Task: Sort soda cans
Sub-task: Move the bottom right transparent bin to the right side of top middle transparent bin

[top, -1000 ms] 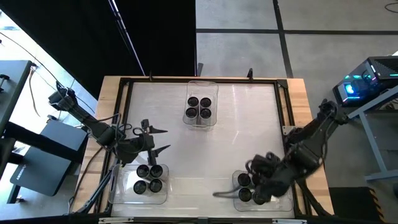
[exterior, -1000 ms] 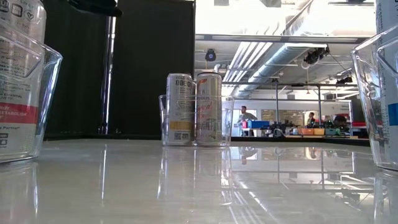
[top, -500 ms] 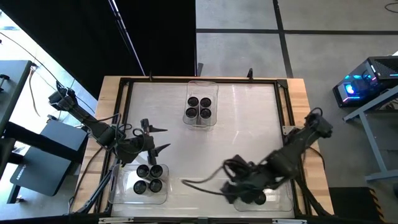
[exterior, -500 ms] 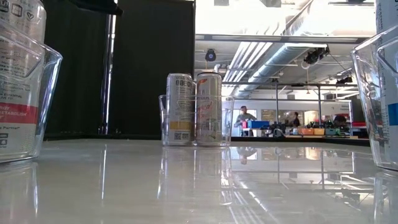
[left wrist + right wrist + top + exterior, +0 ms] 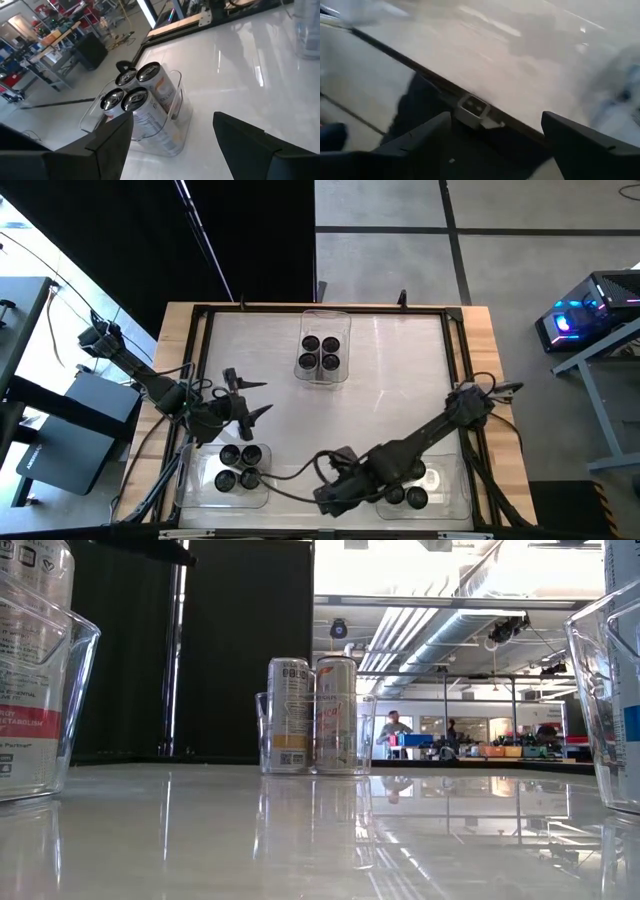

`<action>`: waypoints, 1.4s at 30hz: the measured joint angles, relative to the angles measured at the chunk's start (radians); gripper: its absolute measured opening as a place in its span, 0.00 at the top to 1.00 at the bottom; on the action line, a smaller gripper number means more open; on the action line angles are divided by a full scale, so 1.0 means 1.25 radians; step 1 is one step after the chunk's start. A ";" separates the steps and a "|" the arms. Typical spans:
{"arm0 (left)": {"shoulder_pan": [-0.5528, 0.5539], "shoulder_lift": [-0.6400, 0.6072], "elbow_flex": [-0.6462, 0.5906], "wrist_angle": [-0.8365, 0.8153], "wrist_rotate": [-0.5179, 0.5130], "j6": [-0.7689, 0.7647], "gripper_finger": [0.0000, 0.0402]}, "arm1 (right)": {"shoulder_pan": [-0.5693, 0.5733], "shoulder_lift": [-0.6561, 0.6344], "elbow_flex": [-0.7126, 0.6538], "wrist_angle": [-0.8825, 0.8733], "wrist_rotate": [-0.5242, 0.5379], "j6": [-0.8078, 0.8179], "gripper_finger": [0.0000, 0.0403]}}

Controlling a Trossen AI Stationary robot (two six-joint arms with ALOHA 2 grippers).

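Clear plastic holds every can in sight: the soda cans (image 5: 321,352) stand in fours in three bins, one bin (image 5: 325,320) at twelve o'clock on the table (image 5: 400,380), one bin (image 5: 262,490) at about seven o'clock, and one bin (image 5: 455,495) at about five o'clock, where the right arm covers some of the tops. No loose can shows on the white surface, so the sorting looks close to done (or done).

The left gripper (image 5: 255,400) hovers high over the open table, past the seven o'clock bin, fingers spread and empty; in its wrist view four cans (image 5: 132,92) sit upright and packed together. The right gripper (image 5: 325,480) reaches low across the front edge toward six o'clock, between the two near bins, its fingers spread wide with nothing between them.

My judgement: the step in hand is clearing the right arm away. To do it well, lift first, then swing clear, keeping the forearm off the five o'clock bin's rim, since a light clear bin would slide or tip easily. The left arm should rise straight up before retreating.
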 joint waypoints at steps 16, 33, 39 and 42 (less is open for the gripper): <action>0.038 0.000 0.000 -0.027 0.002 -0.008 0.33 | 0.002 0.058 0.076 -0.177 -0.029 0.024 0.24; 0.038 0.028 0.000 -0.027 0.032 -0.043 0.33 | 0.016 0.099 0.075 -0.257 -0.035 0.032 0.24; 0.038 0.057 0.000 -0.027 0.032 -0.042 0.33 | 0.015 0.126 0.075 -0.257 -0.055 0.012 0.24; 0.038 0.069 0.000 -0.027 0.032 -0.042 0.33 | 0.015 0.129 0.075 -0.257 -0.059 0.015 0.24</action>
